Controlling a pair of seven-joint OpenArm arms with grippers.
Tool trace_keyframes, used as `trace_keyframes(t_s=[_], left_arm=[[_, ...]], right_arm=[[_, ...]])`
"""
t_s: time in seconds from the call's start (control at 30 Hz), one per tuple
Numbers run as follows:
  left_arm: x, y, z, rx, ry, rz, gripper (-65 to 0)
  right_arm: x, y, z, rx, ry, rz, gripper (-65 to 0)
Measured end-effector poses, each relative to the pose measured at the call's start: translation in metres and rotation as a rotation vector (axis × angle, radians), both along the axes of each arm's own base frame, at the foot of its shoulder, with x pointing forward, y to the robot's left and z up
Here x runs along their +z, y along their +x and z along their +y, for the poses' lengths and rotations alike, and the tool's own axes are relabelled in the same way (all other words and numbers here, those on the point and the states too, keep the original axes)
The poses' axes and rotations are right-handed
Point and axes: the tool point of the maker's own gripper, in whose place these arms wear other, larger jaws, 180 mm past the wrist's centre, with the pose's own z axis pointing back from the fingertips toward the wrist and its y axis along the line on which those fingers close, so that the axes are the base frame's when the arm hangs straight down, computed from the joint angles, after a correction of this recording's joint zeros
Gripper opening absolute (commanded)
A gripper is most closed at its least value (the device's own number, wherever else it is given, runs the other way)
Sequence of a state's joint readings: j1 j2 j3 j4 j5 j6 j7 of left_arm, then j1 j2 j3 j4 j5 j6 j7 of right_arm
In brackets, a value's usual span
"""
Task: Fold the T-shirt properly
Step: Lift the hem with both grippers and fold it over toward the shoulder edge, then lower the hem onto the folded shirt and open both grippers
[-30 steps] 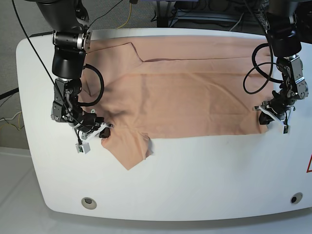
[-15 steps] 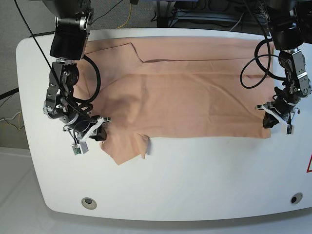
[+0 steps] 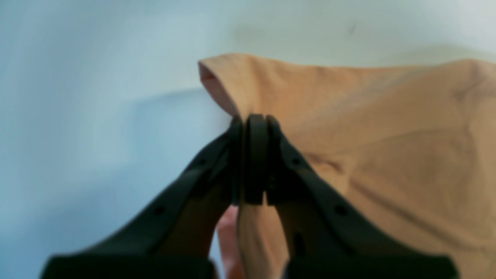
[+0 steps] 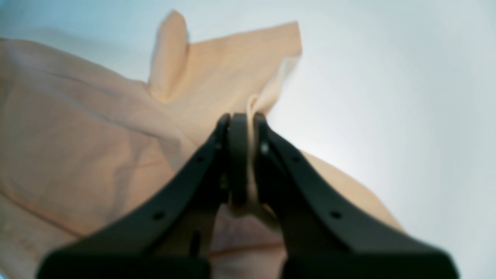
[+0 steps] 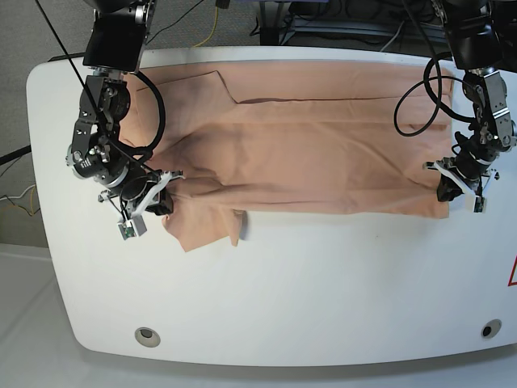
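The right gripper (image 5: 159,204) pinches the shirt (image 5: 307,145) at its sleeve near the table's (image 5: 323,299) left edge. The shirt spans the far half. The left gripper (image 5: 447,191) pinches its hem corner by the right edge.

I see: T-shirt (image 5: 307,153) — plain peach-pink, no print | table (image 5: 323,291) — glossy white | both gripper (image 5: 157,200) bodies black with white trim | cables (image 5: 416,97) black

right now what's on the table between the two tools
In the base view, only the peach cloth T-shirt spans the white table between the left tool and right tool, both pinching its near edge.
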State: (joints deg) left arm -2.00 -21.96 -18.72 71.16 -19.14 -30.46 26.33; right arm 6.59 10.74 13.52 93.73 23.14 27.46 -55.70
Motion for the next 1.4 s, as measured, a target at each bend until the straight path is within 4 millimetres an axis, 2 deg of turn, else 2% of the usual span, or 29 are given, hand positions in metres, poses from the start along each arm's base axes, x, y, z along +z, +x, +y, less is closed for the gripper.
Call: trace_keyframes(t_s=[0.27, 0.53, 0.73, 1.0, 1.2, 1.4], left_arm=[[0.004, -0.008, -0.002, -0.019, 0.027, 0.006, -65.0], [0.001, -0.017, 0.000, -0.015, 0.030, 0.034, -65.0], [0.001, -0.026, -0.001, -0.022, 0.038, 0.046, -65.0], [0.010, -0.039, -0.001, -0.029, 0.064, 0.043, -65.0], [0.010, -0.057, 0.002, -0.033, 0.083, 0.054, -65.0], [-0.002, -0.077, 0.006, -0.025, 0.092, 0.113, -65.0]], right_arm=[[-0.005, -0.038, -0.002, -0.001, -0.003, 0.038, -65.0], [0.009, -0.051, -0.003, -0.014, 0.071, 0.001, -64.9], [0.006, -0.069, -0.006, -0.004, 0.048, 0.034, -64.9], [0.028, -0.083, -0.002, 0.058, 0.000, -0.012, -64.9], [0.023, -0.103, -0.008, 0.061, 0.021, 0.022, -65.0], [0.014, -0.115, -0.012, 0.064, 0.023, 0.070, -65.0]])
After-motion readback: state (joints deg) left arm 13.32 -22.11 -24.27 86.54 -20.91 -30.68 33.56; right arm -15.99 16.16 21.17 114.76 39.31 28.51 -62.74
